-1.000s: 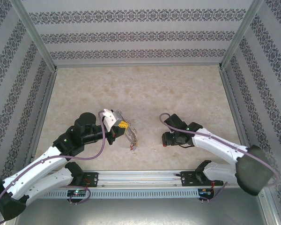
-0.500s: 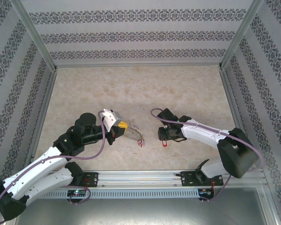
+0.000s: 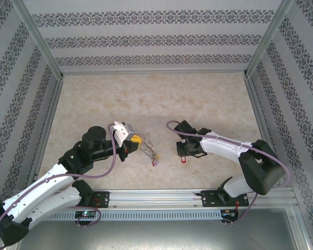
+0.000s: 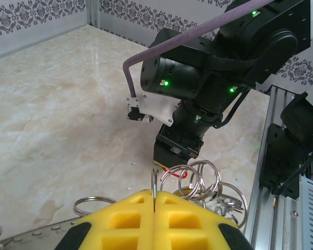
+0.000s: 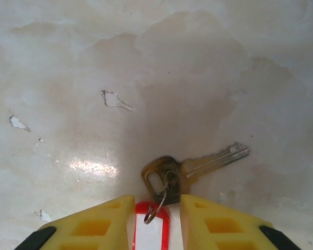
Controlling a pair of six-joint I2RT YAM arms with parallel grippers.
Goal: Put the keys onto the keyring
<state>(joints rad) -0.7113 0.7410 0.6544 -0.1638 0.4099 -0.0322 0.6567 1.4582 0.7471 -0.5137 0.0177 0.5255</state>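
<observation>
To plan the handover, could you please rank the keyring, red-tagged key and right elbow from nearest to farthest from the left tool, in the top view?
1. keyring, held in the left tool.
2. red-tagged key, to its right, at the right tool.
3. right elbow, far right.

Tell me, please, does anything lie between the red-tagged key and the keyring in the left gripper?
Nothing visible does: bare tabletop lies between the keys at the right gripper and the keyring clamped by the left gripper.
</observation>
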